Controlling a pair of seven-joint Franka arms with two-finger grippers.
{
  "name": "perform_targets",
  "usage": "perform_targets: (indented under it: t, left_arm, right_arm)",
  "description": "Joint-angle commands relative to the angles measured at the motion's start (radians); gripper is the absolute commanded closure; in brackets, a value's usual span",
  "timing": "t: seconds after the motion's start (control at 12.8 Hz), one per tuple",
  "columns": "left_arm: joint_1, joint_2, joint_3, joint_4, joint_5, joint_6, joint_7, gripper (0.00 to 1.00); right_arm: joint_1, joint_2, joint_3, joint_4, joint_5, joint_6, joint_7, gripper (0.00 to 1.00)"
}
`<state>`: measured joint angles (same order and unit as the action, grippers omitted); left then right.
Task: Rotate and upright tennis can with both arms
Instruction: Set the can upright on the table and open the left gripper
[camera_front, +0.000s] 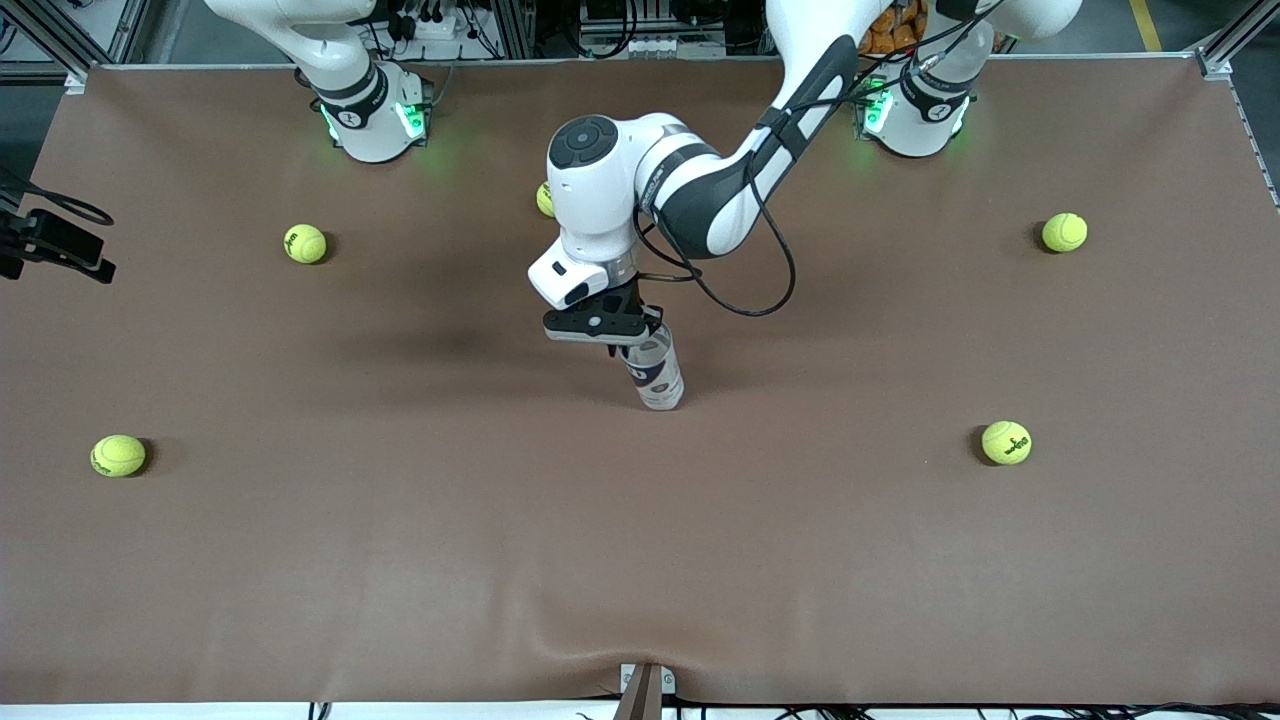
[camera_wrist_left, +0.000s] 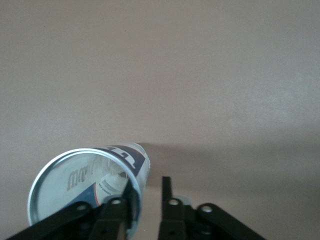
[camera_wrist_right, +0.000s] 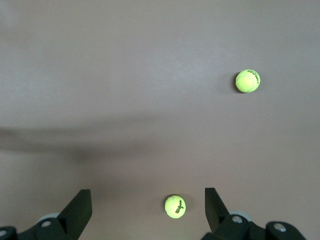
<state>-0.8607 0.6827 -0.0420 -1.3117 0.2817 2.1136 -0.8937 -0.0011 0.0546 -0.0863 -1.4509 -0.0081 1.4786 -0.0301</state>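
The tennis can (camera_front: 657, 377), clear with a white and dark-blue label, stands on its end near the table's middle, leaning slightly. My left gripper (camera_front: 630, 345) is at its top. In the left wrist view I look down into the can (camera_wrist_left: 125, 156) past its silvery rim. One finger (camera_wrist_left: 131, 194) is inside the rim against the wall. The other finger (camera_wrist_left: 166, 187) is outside, with a gap to the wall, so the left gripper (camera_wrist_left: 148, 184) is open around the rim. My right gripper (camera_wrist_right: 147, 197) waits open above bare table, nothing between its fingers.
Several tennis balls lie about: two toward the right arm's end (camera_front: 305, 243) (camera_front: 118, 455), two toward the left arm's end (camera_front: 1064, 232) (camera_front: 1006, 442), one half hidden by the left arm (camera_front: 545, 199). The right wrist view shows two balls (camera_wrist_right: 175, 206) (camera_wrist_right: 247, 81).
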Motion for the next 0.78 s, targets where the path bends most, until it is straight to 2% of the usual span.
perform_targets:
  t: [0.0, 0.47, 0.7]
  left_arm:
    - [-0.003, 0.0, 0.002, 0.009, 0.022, 0.005, -0.022, 0.0]
    - [0.034, -0.084, 0.005, 0.009, 0.013, 0.002, -0.014, 0.0]
    - [0.09, -0.187, 0.005, 0.009, 0.013, -0.104, -0.01, 0.0]
  right_arm:
    - [-0.011, -0.002, -0.003, 0.018, -0.004, -0.02, 0.013, 0.0]
    - [-0.011, -0.002, -0.003, 0.017, -0.006, -0.027, 0.015, 0.0]
    - [-0.011, -0.002, -0.001, 0.018, -0.006, -0.023, 0.016, 0.0]
